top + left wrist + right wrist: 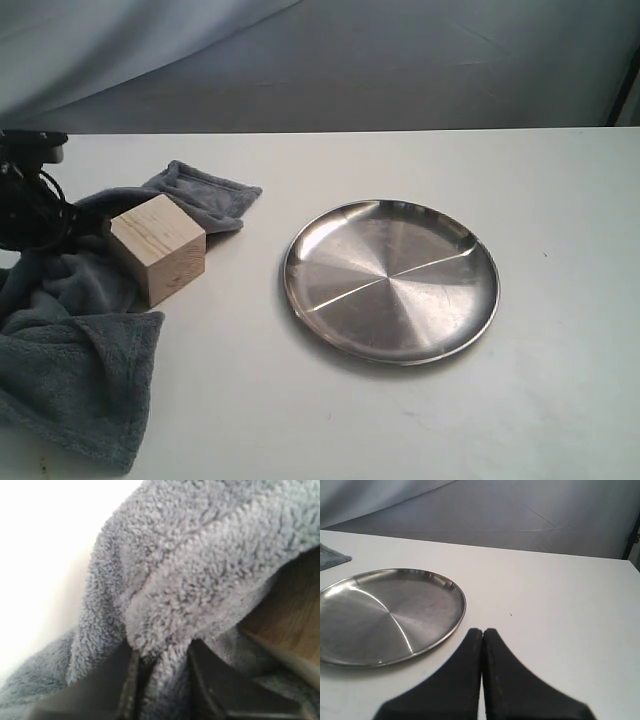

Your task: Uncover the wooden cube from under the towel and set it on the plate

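The wooden cube [160, 248] stands uncovered on the white table, left of the plate [390, 280]. The dark-grey towel [80, 370] lies bunched behind and to the left of the cube, touching it. My left gripper [160, 652] is shut on a fold of the towel [200, 565], with plush pinched between its fingers. The cube's side [295, 625] shows just beyond that fold. In the exterior view only the left arm's dark body and cables [25, 200] show at the left edge. My right gripper [483, 632] is shut on nothing, high over the table beside the plate [385, 615].
The white table [560, 400] reaches to a grey cloth backdrop [400, 70] at the back. A corner of the towel [330, 557] shows beyond the plate in the right wrist view. The plate holds nothing.
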`<state>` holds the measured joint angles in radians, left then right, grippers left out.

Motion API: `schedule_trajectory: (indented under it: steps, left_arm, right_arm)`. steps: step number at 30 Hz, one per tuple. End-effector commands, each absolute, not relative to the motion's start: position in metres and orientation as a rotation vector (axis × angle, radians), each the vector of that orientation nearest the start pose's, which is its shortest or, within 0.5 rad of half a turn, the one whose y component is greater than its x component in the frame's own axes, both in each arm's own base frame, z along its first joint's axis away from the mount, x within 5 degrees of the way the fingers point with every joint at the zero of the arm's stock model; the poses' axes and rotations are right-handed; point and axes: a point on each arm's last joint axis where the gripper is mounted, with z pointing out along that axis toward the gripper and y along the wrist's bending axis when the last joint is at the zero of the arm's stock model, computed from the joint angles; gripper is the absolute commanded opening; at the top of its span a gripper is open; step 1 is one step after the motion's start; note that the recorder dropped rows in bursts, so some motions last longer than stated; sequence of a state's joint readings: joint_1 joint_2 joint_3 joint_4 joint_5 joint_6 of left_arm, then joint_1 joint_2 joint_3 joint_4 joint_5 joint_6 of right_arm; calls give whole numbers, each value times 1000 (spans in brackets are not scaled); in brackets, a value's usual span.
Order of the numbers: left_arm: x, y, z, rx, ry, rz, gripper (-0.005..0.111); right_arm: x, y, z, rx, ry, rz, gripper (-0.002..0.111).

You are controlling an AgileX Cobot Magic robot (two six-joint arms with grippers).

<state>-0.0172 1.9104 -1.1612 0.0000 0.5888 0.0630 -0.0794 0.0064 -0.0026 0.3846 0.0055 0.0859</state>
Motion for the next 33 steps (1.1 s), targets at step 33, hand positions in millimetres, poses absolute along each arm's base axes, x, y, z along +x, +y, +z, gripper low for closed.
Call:
schedule_trajectory:
  steps: [33]
  left_arm:
    - [369,16,117,-200,2823,280,17]
  right_arm:
    - [56,-4,212,411,1451,327,3]
